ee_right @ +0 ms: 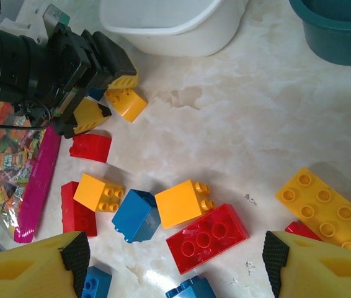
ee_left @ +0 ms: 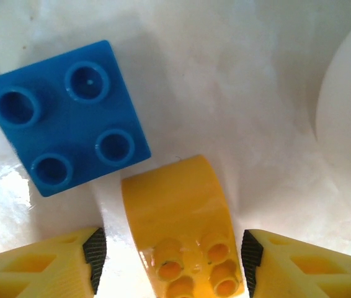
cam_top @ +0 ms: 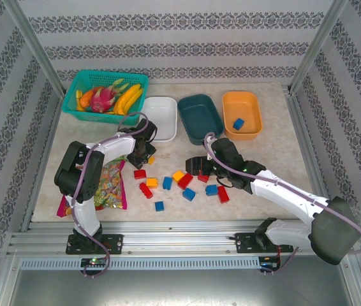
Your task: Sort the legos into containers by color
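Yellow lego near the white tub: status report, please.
Left end effector closing, straddling yellow lego. Right end effector open over loose legos. Blue lego close beside.

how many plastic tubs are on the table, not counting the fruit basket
3, in a row at the back: white tub left, dark teal tub middle, orange tub right. None seems hidden.

No legible text, numbers or brand marks found. Printed lettering on colourful crinkly plastic candy bag [ee_right: 2, 161] with magenta edge too blurred and small to read.
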